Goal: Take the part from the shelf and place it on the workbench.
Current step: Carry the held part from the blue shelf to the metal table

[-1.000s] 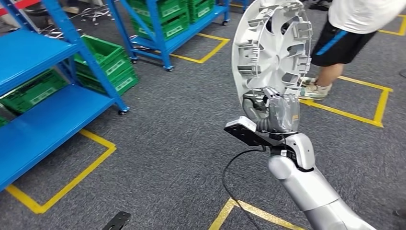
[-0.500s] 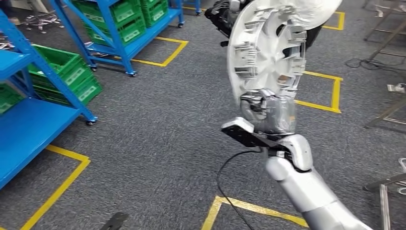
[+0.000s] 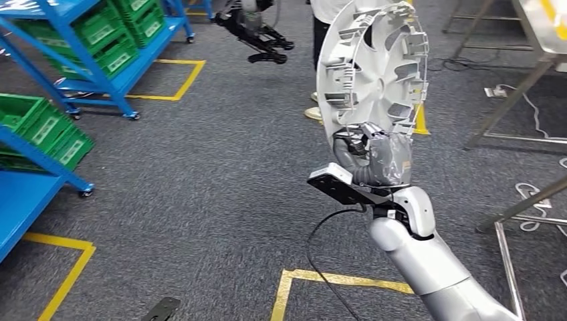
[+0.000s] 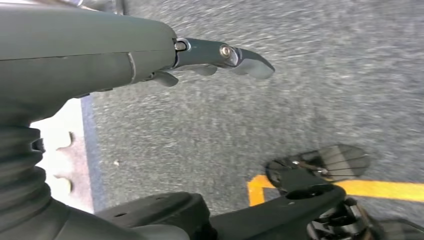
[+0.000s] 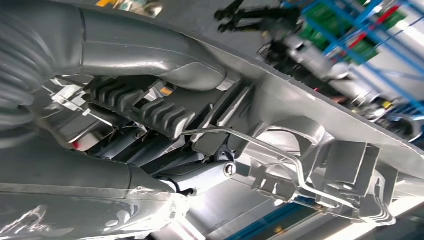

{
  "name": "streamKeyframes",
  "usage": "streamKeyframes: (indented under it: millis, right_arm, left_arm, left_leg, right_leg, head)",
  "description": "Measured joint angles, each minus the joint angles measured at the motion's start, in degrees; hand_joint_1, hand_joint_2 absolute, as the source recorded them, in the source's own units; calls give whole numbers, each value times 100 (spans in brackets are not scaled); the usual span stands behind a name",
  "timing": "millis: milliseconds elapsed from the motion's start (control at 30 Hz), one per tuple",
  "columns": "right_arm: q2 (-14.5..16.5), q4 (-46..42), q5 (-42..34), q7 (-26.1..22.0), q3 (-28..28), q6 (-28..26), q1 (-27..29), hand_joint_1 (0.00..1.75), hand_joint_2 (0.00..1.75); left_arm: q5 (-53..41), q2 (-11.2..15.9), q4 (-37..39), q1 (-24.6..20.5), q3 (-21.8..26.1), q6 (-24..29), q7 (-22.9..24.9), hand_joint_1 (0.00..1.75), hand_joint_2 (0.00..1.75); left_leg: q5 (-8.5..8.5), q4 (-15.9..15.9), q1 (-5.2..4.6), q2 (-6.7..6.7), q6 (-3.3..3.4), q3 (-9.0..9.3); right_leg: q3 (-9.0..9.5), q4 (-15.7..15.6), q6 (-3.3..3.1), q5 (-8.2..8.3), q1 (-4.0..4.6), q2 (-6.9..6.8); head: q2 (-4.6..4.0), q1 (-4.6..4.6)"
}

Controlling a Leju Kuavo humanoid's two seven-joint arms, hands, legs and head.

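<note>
Above grey carpet, right hand [image 3: 380, 157] upraised, fingers [image 5: 150, 112] gripping upright part [image 3: 371, 67].

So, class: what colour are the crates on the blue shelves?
Green crates, with pale labels; clearest in the head view.

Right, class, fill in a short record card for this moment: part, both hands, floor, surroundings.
part: silver wheel cover, held upright
right hand: grips the cover's lower rim
left hand: holds nothing, over grey carpet
floor: yellow tape lines
surroundings: blue shelves with green crates; person behind the cover
</note>
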Motion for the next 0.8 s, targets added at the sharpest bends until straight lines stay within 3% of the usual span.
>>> streamKeyframes:
  millis: [67, 100, 133, 200, 267, 333, 400, 433, 500, 533, 567, 633, 667, 700, 733, 800]
  right_arm:
    - [7, 11, 1, 0, 1, 4, -1, 175, 175]
    - [10, 22, 2, -1, 2, 7, 1, 175, 175]
    - [11, 34, 2, -2, 3, 9, 2, 175, 175]
    - [11, 49, 2, -2, 3, 13, 1, 175, 175]
    - [17, 52, 5, -1, 3, 15, -10, 175, 175]
    - [26, 61, 11, -2, 2, 15, -36, 175, 175]
    - [29, 76, 15, -3, 1, 14, -52, 175, 175]
    - [29, 82, 15, -2, 2, 14, -51, 175, 175]
    - [30, 93, 15, -2, 7, 15, -62, 175, 175]
    - [30, 97, 15, -3, 11, 15, -68, 175, 175]
    - [31, 102, 16, -4, 17, 16, -75, 175, 175]
    - [30, 116, 20, -5, 26, 16, -77, 175, 175]
    - [29, 126, 21, -4, 27, 16, -77, 175, 175]
    - [29, 134, 24, -3, 28, 16, -77, 175, 175]
    - [29, 140, 26, -2, 32, 16, -81, 175, 175]
    - [39, 143, 30, -1, 45, 16, -106, 175, 175]
  left_arm:
    - [0, -2, 0, 12, 1, -3, 0, 0, 175]
    - [2, -3, 0, 23, 2, -4, 0, 0, 175]
    - [4, -5, 0, 31, 2, -4, 0, 0, 175]
    - [9, -7, 0, 29, 3, -4, -1, 0, 175]
    - [12, -1, 0, 20, 4, -1, -1, 0, 175]
    - [16, 2, 0, 13, 4, 1, -1, 0, 175]
    - [18, -3, 0, 7, 4, 2, -1, 0, 175]
    - [19, -3, -1, 1, 4, 3, -1, 0, 175]
    - [19, -4, -2, -8, 4, 5, -2, 0, 175]
    - [19, -2, -2, -9, 4, 6, -2, 0, 175]
    - [19, -2, -2, -1, 4, 4, -2, 0, 175]
    - [19, -1, -2, 14, 5, -1, -2, 0, 175]
    - [20, -1, -2, 18, 6, -3, -2, 0, 175]
    - [20, -2, -2, 19, 6, -5, -2, 0, 175]
    - [21, -3, -2, 18, 6, -7, -2, 0, 175]
    - [24, 0, -2, 18, 6, -7, -2, 0, 175]
  left_leg:
    - [-334, 740, -5, -220, 18, -365]
    - [-407, 1039, -8, -263, 30, -536]
    - [-374, 1173, -10, -286, 45, -637]
    - [-20, 851, -11, -342, 89, -559]
    - [366, 169, 6, -575, 148, -284]
    - [460, -240, 19, -762, 152, -117]
    - [435, -329, 25, -695, 152, -81]
    - [449, -350, 32, -632, 178, -70]
    - [465, -387, 52, -494, 236, -42]
    - [461, -390, 43, -431, 252, -32]
    - [454, -389, 38, -362, 265, -25]
    - [438, -387, 35, -221, 269, -8]
    - [425, -386, 36, -152, 262, 7]
    - [408, -386, 39, -87, 248, 30]
    - [385, -384, 35, -30, 225, 59]
    - [335, -368, -5, 69, 162, 99]
  right_leg:
    - [-3, -2, -48, 5, 4, 147]
    - [-3, -3, -62, 5, 9, 234]
    - [-3, -2, -68, 6, 15, 325]
    - [4, -2, -66, 11, 21, 502]
    - [-5, 10, -43, 17, 20, 657]
    - [-55, 21, 16, 38, 7, 792]
    - [-97, -9, 97, 77, -13, 915]
    - [-121, 0, 134, 69, -4, 863]
    - [-286, 309, 196, -113, 24, 544]
    - [-441, 629, 222, -278, 32, 332]
    - [-621, 1010, 245, -448, 24, 205]
    - [-848, 1497, 280, -585, 0, 110]
    - [-814, 1454, 290, -513, -10, 88]
    - [-666, 1197, 294, -362, -17, 48]
    - [-442, 813, 294, -189, -16, -59]
    - [-77, 186, 253, -10, 17, -267]
  head:
    - [1, -25]
    - [0, -32]
    - [0, -31]
    - [-1, -32]
    - [-1, -37]
    - [-1, -39]
    - [-1, -45]
    - [-1, -39]
    - [-1, 8]
    - [-1, 33]
    - [-1, 52]
    - [-1, 53]
    - [-1, 54]
    - [-1, 54]
    - [-1, 56]
    - [-1, 56]
